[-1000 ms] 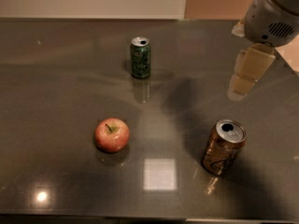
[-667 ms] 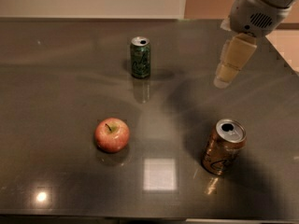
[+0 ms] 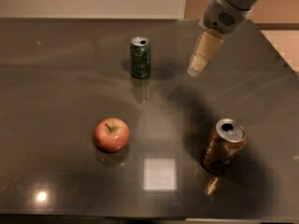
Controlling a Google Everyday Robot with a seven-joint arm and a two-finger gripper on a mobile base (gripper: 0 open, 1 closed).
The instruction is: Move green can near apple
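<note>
Dark, glossy table [image 3: 56, 78] fills the camera view. The gripper [image 3: 196, 69] hangs over its far right part, tip angled down and holding nothing; whether it is open or closed cannot be told. The green can [image 3: 140, 57] stands upright near the gripper, to its picture-left and apart from it. The apple [image 3: 112, 134] sits much nearer the camera and further left, well apart from the can. A brown can [image 3: 223, 146] stands nearer the camera, slightly right of the gripper

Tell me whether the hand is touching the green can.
Apart. The camera view shows the hand off to the picture's right of the green can, with a stretch of bare tabletop plainly visible between them.
</note>
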